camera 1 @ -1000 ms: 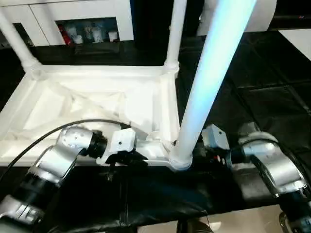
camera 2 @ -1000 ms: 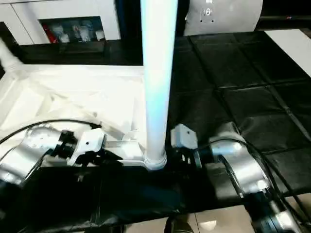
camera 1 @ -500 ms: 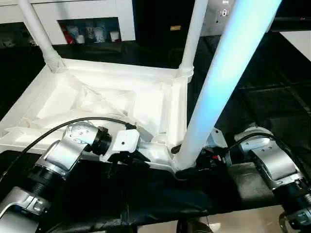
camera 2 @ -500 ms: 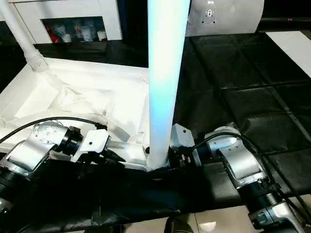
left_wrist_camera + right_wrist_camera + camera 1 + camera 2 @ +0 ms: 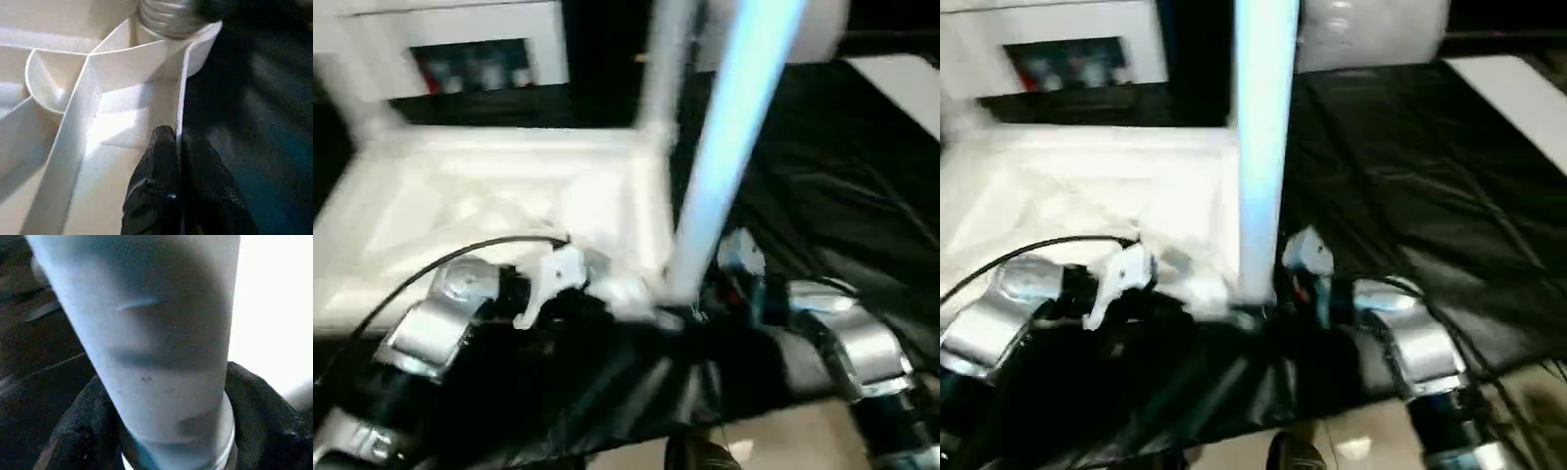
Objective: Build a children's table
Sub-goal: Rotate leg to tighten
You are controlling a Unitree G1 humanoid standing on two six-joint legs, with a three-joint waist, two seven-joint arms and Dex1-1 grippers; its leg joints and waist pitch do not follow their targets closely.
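The children's table lies upside down, its white ribbed top (image 5: 489,186) on the black work table. A long white leg (image 5: 729,147) rises from the near right corner socket (image 5: 171,19), and another leg (image 5: 661,69) stands at the far right corner. My left gripper (image 5: 177,134) is shut on the top's thin rim wall, one black finger (image 5: 159,161) on each side of it, just short of that socket. My right gripper (image 5: 171,431) is shut on the base of the near leg (image 5: 151,333), with a black finger (image 5: 264,411) on either side of the tube.
The black-covered work table (image 5: 1410,166) stretches away to the right. A flat white panel (image 5: 901,73) lies at its far right edge. A white cabinet (image 5: 470,39) stands behind. The table's near edge and a pale floor (image 5: 754,441) lie just below my forearms.
The head camera has moved, so the whole picture has shifted and smeared. My right gripper came in against the near leg's base. The left gripper has kept its hold on the rim.
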